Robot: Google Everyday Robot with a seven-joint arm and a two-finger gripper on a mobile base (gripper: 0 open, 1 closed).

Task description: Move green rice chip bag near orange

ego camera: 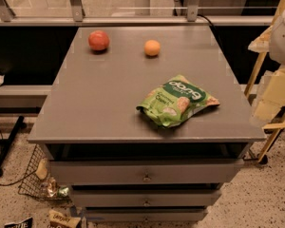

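The green rice chip bag (177, 101) lies flat on the grey cabinet top (99, 94), right of centre and near the front edge. The orange (152, 47) sits toward the back of the top, a little right of the middle, well behind the bag. My gripper (271, 96) shows only as a pale shape at the right edge of the view. It is off the side of the cabinet, to the right of the bag, and touches nothing.
A slightly larger red-orange round fruit (99, 40) sits at the back left of the top. The cabinet has drawers (146, 172) below. A wire basket (38, 177) and snack packets lie on the floor at the left. A railing (142, 13) runs behind.
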